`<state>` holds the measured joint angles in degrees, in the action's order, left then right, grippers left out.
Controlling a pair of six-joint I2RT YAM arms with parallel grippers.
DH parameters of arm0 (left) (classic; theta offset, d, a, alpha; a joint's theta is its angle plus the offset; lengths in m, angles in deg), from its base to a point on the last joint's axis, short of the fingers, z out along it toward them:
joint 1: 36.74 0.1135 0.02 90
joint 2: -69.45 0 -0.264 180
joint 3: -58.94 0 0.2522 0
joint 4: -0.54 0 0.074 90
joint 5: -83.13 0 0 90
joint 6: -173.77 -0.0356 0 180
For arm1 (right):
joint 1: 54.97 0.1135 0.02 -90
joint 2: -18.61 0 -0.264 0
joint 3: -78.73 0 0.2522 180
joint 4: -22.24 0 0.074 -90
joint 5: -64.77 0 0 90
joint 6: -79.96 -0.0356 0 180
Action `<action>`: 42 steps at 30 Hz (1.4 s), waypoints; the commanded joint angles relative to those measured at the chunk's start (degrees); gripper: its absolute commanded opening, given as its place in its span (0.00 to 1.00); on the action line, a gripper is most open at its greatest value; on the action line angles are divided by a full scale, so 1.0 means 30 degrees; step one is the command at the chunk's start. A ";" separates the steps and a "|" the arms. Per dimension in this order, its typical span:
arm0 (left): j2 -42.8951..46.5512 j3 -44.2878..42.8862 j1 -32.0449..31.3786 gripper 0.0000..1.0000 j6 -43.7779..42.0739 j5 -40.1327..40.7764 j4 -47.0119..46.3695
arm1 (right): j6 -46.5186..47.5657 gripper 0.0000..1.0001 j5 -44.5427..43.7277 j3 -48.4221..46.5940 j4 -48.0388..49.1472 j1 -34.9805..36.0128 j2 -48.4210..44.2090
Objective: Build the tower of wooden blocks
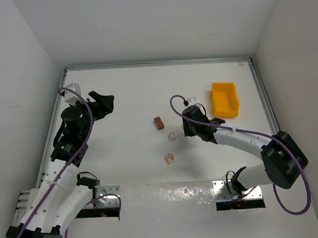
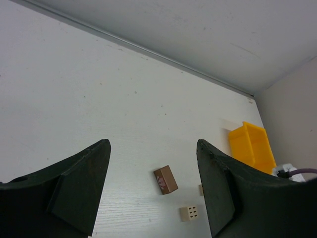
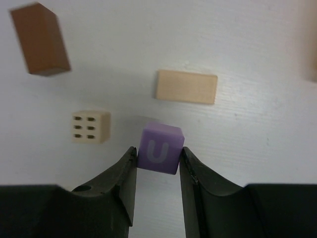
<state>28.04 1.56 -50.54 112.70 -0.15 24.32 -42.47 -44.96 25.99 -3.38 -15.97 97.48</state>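
Note:
My right gripper (image 3: pixel 157 150) is shut on a purple cube (image 3: pixel 160 148) marked "U", just right of a pale dotted block (image 3: pixel 90 127) and below a flat tan block (image 3: pixel 186 87). A dark reddish-brown block (image 3: pixel 39 38) lies at the upper left. In the top view the right gripper (image 1: pixel 186 130) sits beside the dotted block (image 1: pixel 172 135), with the brown block (image 1: pixel 158 123) to their left and a pink-marked block (image 1: pixel 169 158) nearer the front. No blocks are stacked. My left gripper (image 1: pixel 102 103) is open and empty at the far left, and its view (image 2: pixel 153 144) shows the brown block (image 2: pixel 166 179) and dotted block (image 2: pixel 190 213).
A yellow plastic bin (image 1: pixel 224 98) stands at the back right, and it also shows in the left wrist view (image 2: pixel 252 146). White walls enclose the table on the left, back and right. A metal strip (image 1: pixel 168 196) runs along the near edge by the arm bases.

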 commanded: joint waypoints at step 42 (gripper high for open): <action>0.0238 -0.0110 0.0148 0.67 -0.0004 -0.0307 -0.1084 | 0.0701 0.34 0.1536 -0.4350 0.1081 0.2555 0.4032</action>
<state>28.10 1.59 -50.54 112.72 -0.55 23.49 -40.87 -38.88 15.23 -0.80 -8.69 109.33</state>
